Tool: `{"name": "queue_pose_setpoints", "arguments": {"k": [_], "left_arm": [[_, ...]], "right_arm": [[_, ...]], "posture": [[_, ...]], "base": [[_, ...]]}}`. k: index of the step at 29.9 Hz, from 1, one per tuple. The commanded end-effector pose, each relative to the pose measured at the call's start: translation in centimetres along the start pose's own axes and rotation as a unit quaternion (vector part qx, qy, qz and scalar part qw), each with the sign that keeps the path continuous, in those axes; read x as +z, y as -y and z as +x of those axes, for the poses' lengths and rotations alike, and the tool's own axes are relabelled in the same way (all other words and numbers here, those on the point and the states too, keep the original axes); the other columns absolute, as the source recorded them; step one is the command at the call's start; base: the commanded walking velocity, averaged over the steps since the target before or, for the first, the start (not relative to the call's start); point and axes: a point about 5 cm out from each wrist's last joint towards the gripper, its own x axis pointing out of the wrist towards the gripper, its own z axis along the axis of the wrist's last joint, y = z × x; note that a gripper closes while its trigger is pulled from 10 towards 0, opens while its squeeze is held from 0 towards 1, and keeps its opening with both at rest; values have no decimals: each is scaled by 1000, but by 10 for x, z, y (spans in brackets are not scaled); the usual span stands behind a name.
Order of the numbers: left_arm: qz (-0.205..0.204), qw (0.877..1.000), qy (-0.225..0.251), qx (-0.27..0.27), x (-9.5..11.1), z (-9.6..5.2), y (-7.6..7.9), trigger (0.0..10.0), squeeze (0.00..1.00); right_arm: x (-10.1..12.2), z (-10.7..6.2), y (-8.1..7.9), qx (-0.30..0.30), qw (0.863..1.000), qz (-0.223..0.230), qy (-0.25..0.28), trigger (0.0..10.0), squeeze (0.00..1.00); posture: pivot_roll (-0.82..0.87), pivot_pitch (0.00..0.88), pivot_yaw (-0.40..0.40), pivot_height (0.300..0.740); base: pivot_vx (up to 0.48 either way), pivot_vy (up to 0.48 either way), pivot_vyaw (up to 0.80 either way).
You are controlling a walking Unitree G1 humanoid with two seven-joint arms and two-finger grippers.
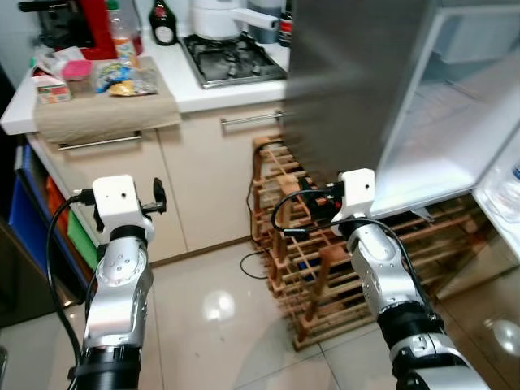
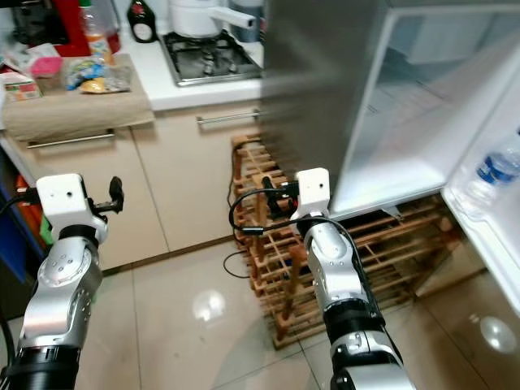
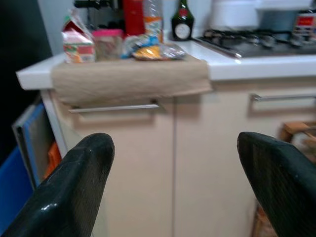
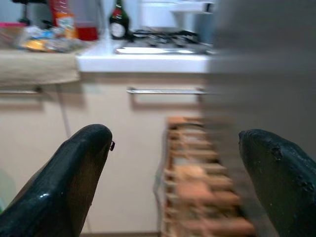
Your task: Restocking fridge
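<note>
The fridge (image 1: 357, 89) fills the right side of the room, its door (image 2: 487, 219) swung wide with a water bottle (image 2: 494, 169) sitting in the door shelf, the inside compartment white and bare as far as I can see. Left of it runs the white counter (image 1: 203, 93) over cream cabinets (image 1: 203, 179), a gas hob (image 1: 231, 58) near the counter's fridge end and a tan cloth (image 1: 106, 110) hanging over its front edge at the far end, carrying packets and a small carton (image 3: 77, 40) (labels too blurred to read). A wooden wine rack (image 1: 325, 252) stands on the tiled floor (image 1: 219, 325) against the fridge. Both arms are raised before the cabinets: the left gripper (image 3: 180, 173) and the right gripper (image 4: 173, 173) each have fingers spread wide, holding nothing.
</note>
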Motion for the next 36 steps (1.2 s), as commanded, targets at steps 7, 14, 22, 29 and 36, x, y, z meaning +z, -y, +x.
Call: {"name": "queue_pose_setpoints", "arguments": {"k": [7,14,22,29,36], "left_arm": [[6,1000,12,-16,5,4,7,10000,0],[-6,1000,9,-18,3,5,8,10000,0],[11,999,27,-27,10,6,14,10000,0],[11,999,22,-44,9,0,13,10000,0],[26,994,63,-82,25,2,20,10000,0]], "right_arm": [[7,5,-12,30,999,4,16,10000,0],[10,8,-8,11,1000,4,16,10000,0],[22,10,1,-20,999,-12,42,10000,0],[32,10,3,-19,998,3,68,10000,0],[25,12,-4,-24,998,3,50,10000,0]], "posture": [[-31,0,9,740],[-25,0,-7,740],[-27,0,-21,740],[-26,0,-16,740],[-7,0,-19,740]], "base": [[0,0,531],[314,0,287],[347,0,387],[0,0,0],[0,0,537]]}}
